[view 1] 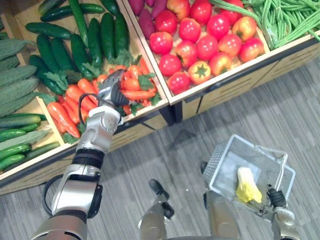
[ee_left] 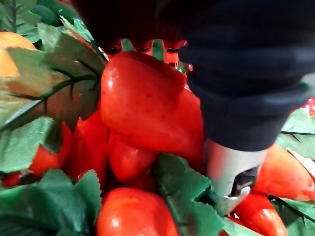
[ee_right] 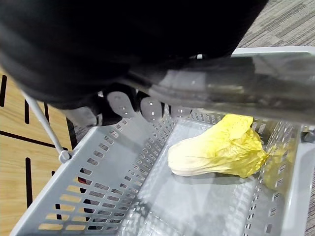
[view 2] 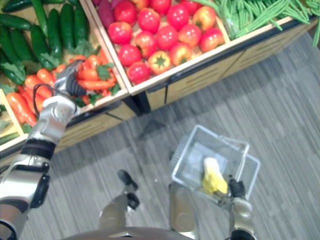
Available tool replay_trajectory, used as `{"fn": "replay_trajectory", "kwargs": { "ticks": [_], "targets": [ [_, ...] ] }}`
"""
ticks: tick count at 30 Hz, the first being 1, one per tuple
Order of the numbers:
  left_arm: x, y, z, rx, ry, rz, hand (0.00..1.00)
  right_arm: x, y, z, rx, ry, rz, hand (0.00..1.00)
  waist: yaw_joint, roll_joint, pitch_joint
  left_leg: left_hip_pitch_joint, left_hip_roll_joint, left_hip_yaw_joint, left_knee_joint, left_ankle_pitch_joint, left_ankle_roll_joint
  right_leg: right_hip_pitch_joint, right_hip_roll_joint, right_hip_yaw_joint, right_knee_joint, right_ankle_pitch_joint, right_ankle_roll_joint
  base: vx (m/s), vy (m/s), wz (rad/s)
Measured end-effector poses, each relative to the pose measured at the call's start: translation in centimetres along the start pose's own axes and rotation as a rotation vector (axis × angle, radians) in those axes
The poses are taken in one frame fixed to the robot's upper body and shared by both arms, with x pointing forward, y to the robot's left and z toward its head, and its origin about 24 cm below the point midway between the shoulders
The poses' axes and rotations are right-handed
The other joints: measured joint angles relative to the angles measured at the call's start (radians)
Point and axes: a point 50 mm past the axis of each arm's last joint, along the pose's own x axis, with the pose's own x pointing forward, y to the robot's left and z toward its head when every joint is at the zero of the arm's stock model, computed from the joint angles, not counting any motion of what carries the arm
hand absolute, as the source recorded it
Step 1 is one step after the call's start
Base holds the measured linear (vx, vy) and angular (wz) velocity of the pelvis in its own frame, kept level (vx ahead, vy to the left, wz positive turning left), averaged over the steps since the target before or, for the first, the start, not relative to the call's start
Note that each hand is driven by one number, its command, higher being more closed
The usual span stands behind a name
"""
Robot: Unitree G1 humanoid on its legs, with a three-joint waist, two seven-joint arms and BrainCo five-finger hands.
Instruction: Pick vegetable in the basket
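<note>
Left hand (view 1: pixel 113 91) is down on the carrot heap, dark ribbed cover on top. Wrist cam puts one fat orange-red carrot (ee_left: pixel 147 108) right up against the hand's underside, but is it gripped? Can't tell, the carrot blocks the view of the rest of the hand. Round it are more loose orange-red carrots (view 1: pixel 75 95) mixed w/ serrated green leaves (ee_left: pixel 29 142), all in a light wooden display bin (view 1: pixel 145 114). In the same compartment, farther from the robot, lie long dark green cucumbers (view 1: pixel 95 40). The next compartment to the robot's right holds round red tomatoes (view 1: pixel 200 45), some w/ yellow-orange patches, and purple sweet potatoes (view 1: pixel 145 20) at its far corner. Beyond that are long green beans (view 1: pixel 285 20).

Over to the right hand (ee_right: pixel 150 109), low on the robot's right. It's curled round the translucent grey handle (ee_right: pixel 236 88) of a grey perforated plastic basket (view 1: pixel 216 165), which hangs from it over the grey wood-grain floor (view 1: pixel 260 100), well apart from the bin. A pale yellow leafy cabbage (ee_right: pixel 216 152) lies on its side on the basket's bottom, close to one wall. So the cabbage is in the basket, while the carrot is in the bin at the left hand
</note>
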Motion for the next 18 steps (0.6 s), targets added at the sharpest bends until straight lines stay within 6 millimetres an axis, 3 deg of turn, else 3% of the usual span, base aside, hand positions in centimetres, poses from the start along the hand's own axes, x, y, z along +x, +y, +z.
{"fn": "replay_trajectory", "kwargs": {
  "ticks": [11,14,18],
  "targets": [
    [1.2,2.5,-0.1,-0.014,0.019,0.090,1.00,0.4,0.7,0.7,-0.008,-0.018,0.025,1.00,-0.003,-0.008,0.005,-0.001,0.005,0.013,0.000,0.000,-0.001,-0.007,0.008,0.007,-0.003,0.000,0.000,0.01,-0.015,-0.03],
    [1.3,2.8,-0.6,-0.004,0.035,0.097,1.00,0.5,1.2,1.1,-0.015,-0.030,0.040,1.00,-0.021,-0.008,0.005,-0.005,0.006,0.014,0.000,0.000,-0.001,-0.010,0.009,0.008,-0.005,0.005,0.000,0.00,0.000,0.00],
    [1.3,2.6,-0.6,-0.004,0.039,0.089,1.00,0.5,1.3,1.1,-0.019,-0.030,0.046,1.00,-0.024,-0.008,0.005,-0.002,0.007,0.015,0.001,0.000,-0.001,-0.008,0.010,0.010,-0.008,0.012,0.001,0.01,-0.008,-0.02]
  ]
}}
